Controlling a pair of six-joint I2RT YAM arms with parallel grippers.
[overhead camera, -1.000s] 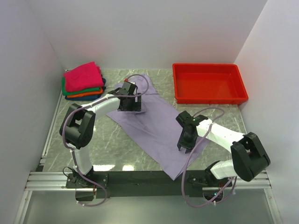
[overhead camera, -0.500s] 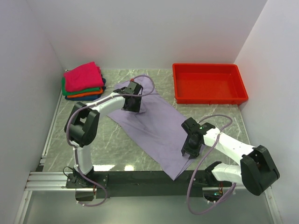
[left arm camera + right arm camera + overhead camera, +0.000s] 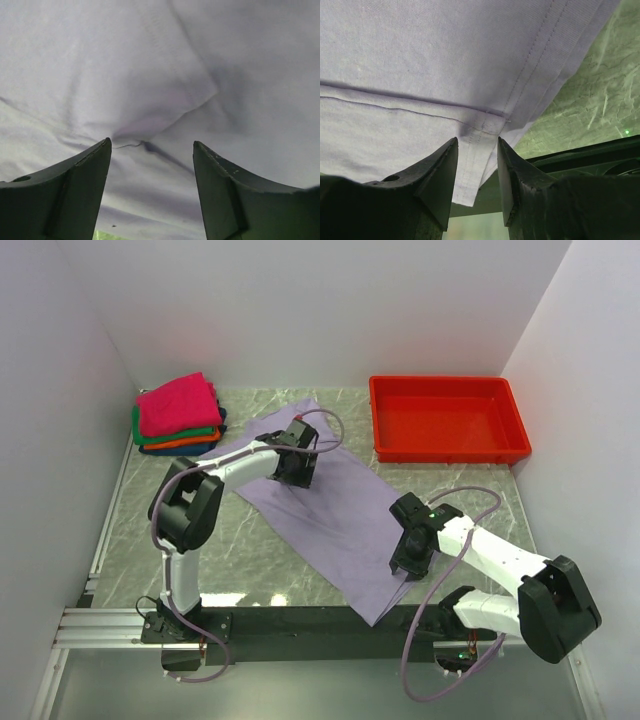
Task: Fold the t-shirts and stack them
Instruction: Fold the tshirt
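A pale lavender t-shirt lies spread flat and slanted across the table's middle. My left gripper is open, low over the shirt's upper part; in the left wrist view its fingers straddle a creased fold of the cloth. My right gripper sits at the shirt's right edge, its jaws a narrow gap apart; in the right wrist view a hemmed corner of the shirt lies between them. A stack of folded t-shirts, magenta on top, then green, orange and dark blue, sits at the back left.
A red plastic tray stands at the back right with nothing in it. White walls close in the left, back and right sides. A black rail runs along the front edge. Green marbled tabletop shows beside the shirt's hem.
My left gripper has moved right along the shirt's upper part. My right gripper has moved right and toward the front, to the shirt's right edge.
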